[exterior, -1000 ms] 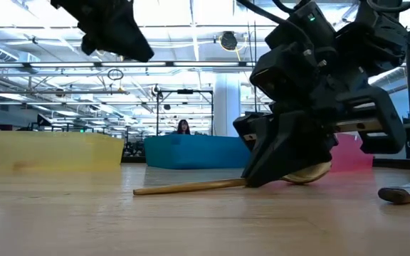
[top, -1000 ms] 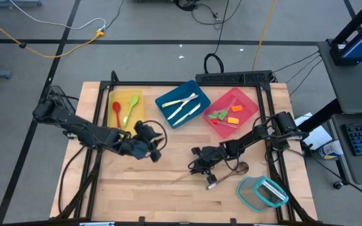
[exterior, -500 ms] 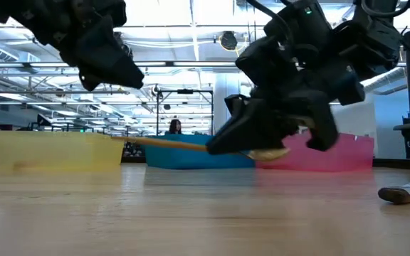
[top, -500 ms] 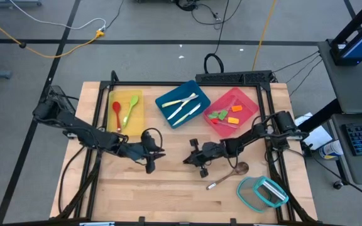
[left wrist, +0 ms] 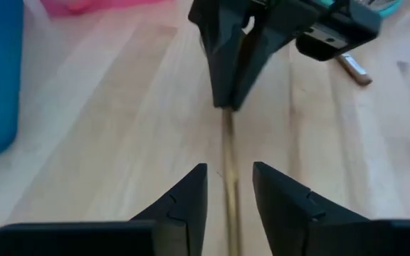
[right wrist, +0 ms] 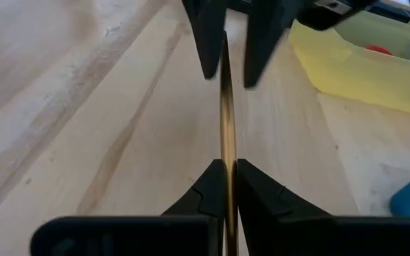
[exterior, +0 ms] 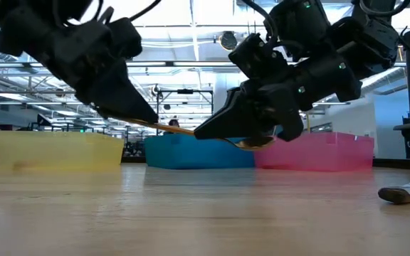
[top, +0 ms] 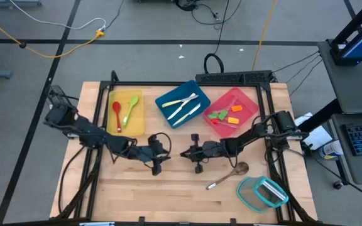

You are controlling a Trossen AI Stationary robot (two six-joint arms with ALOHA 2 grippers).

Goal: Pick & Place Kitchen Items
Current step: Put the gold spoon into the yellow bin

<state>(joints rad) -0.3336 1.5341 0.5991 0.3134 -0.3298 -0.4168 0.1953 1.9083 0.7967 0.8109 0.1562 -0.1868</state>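
1. Two grippers meet over the table centre, both on one wooden spoon (exterior: pixel 184 131).
2. Right gripper (right wrist: pixel 225 186): fingers closed narrow on the spoon's thin handle, holding it clear of the table (top: pixel 168 188). In the low view the spoon bowl shows under this gripper, just in front of the blue tray (top: pixel 182 102) and pink tray (top: pixel 234 112).
3. Left gripper (left wrist: pixel 229 190): fingers partly apart, straddling the other end of the same handle with a gap on each side; contact cannot be confirmed.
4. Right arm: reaches in low from the 3 o'clock edge, stretched toward centre.
5. Left arm: reaches from the 9 o'clock edge, stretched low toward centre, facing the right gripper tip to tip.
6. Other items: red spoon (top: pixel 116 113) and green spoon (top: pixel 130 108) lie in the yellow tray (top: pixel 137 125) at 11 o'clock; cream knives (top: pixel 182 105) in the blue tray at 12 o'clock; a second wooden spoon (top: pixel 227 176) lies on the table beside the teal-rimmed container (top: pixel 261 192) at 4 o'clock.
7. No legible writing.
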